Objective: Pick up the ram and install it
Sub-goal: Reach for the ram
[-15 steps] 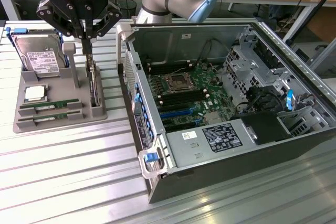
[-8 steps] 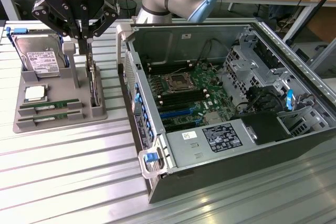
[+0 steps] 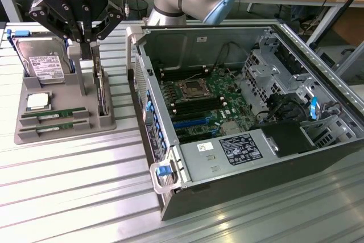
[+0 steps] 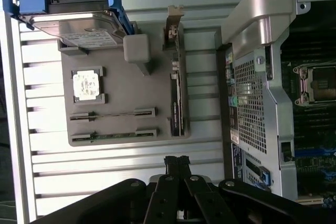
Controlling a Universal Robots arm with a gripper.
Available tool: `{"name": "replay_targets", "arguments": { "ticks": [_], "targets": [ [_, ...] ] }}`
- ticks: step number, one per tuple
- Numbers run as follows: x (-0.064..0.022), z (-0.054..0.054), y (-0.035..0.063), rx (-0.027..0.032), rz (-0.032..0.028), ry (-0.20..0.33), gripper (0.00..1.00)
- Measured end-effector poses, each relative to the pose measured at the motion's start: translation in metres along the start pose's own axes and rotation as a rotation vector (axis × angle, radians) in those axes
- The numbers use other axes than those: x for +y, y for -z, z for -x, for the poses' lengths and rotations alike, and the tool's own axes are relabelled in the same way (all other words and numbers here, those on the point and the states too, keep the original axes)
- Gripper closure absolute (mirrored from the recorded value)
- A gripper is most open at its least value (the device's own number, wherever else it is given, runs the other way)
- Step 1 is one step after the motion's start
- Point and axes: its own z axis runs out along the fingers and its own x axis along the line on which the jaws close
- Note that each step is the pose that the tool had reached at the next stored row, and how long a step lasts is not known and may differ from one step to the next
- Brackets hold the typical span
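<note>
Two ram sticks stand on edge in slots at the near end of the grey holder tray [image 3: 62, 135], on the exterior view's left: the far ram stick [image 3: 54, 114] [image 4: 113, 114] and the near ram stick [image 3: 59, 126] [image 4: 113, 134], parallel and just beside each other. Both are well apart from the gripper [image 3: 84, 41] [image 4: 177, 161], which hangs high over the near part of the tray, about above the near end of the upright expansion card [image 3: 101, 92]. The fingertips are pressed together with nothing between them, and they touch neither stick. The processor chip [image 3: 37, 101] sits in its recess just beyond the far stick.

To the exterior view's right stands the opened computer case [image 3: 227, 166], with its motherboard [image 3: 199, 103] exposed and the CPU socket [image 3: 189, 89] bare.

Lettering on the gripper body looks like "Robotiq" seen upside down; the hard drive has a white label, and the power supply [image 3: 227, 155] has a black label and a small white sticker, all with print too small to read; the sticks' stickers cannot be read either.
</note>
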Motion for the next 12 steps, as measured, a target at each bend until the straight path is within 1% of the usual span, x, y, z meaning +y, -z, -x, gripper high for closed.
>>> {"name": "replay_targets", "arguments": {
  "ticks": [12],
  "targets": [
    [-0.0007,-0.0086,0.0002,-0.0001,0.0001,0.000,0.89]
  ]
}}
